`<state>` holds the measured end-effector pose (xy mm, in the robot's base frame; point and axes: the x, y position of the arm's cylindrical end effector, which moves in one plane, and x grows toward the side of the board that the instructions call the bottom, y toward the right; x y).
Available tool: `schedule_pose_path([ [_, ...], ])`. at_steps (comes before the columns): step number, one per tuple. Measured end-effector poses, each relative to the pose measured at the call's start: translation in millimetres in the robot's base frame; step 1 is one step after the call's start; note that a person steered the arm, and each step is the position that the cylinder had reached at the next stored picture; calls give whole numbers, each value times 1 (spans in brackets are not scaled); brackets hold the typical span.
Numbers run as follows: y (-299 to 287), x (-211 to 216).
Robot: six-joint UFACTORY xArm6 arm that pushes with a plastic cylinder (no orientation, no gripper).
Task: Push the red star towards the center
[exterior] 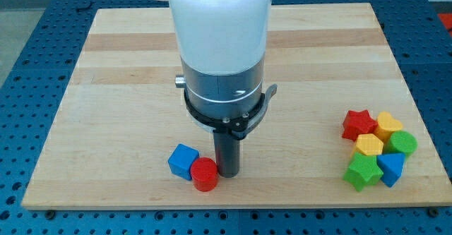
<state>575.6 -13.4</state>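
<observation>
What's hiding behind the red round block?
Behind the red cylinder stands my tip, touching its right side. The blue cube sits beside it, left. The board directly behind is covered.

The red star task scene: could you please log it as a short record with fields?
target: red star block, the view's right, upper-left of a cluster
cluster: yellow blocks, green cylinder, green star, blue block
tip: my tip, beside red cylinder; blue cube on the cylinder's other side
surface: wooden board
</observation>
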Motion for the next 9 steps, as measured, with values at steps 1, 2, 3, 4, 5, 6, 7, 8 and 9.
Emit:
schedule_pose_path([
  [1,0,-37],
  [2,0,-72],
  [3,0,-98],
  [4,42,-130],
  [5,110,-149],
  [6,212,-153],
  [7,300,-152],
  [8,346,-116],
  [9,356,-83],
])
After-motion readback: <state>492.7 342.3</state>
